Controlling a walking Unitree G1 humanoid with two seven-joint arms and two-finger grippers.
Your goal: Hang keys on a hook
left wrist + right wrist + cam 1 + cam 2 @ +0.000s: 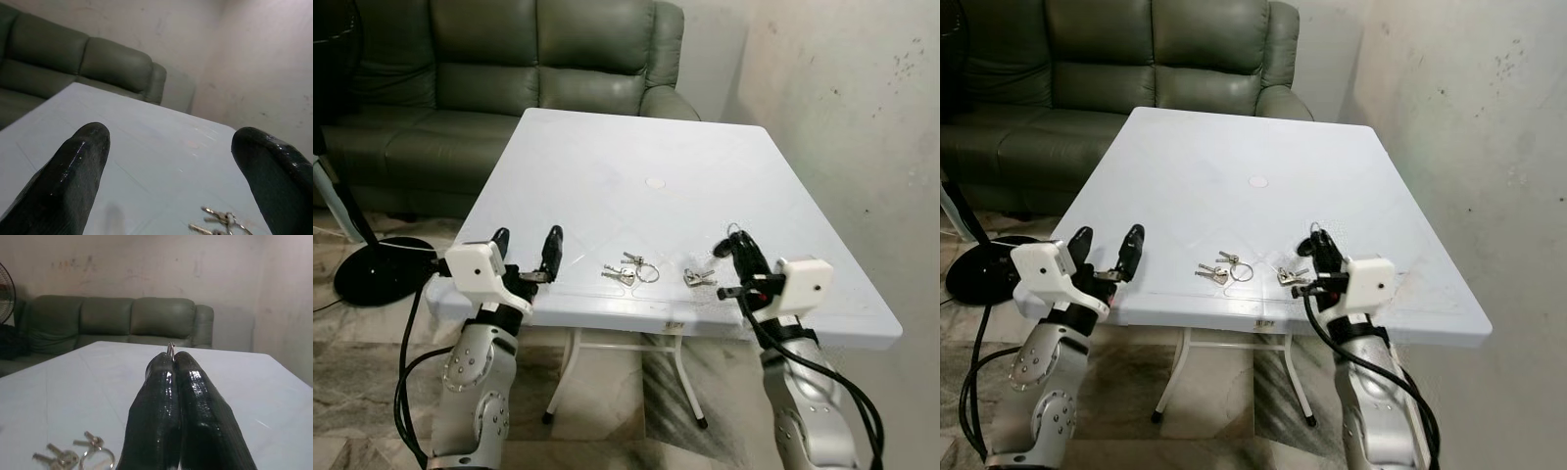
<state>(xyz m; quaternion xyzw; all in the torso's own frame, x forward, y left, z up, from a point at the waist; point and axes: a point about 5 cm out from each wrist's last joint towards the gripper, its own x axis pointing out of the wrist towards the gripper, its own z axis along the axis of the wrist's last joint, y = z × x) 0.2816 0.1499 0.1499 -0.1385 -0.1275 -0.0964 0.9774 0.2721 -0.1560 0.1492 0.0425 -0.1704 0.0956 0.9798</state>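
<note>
Right pincer [736, 244] pressed together, pinching thin key ring [170, 348] at tips; we fear slip. Second keys [631, 270] on worktop [636, 147] between pincers. Left pincer [527, 242] spread, idle.

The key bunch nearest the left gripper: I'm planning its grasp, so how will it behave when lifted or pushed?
Probably floppy: the key bunch is separate keys splayed off a thin ring, so they would dangle. On the smooth table it would likely slide, not roll. Its ring looks pinchable; the right gripper is shut on a similar metal ring.
</note>
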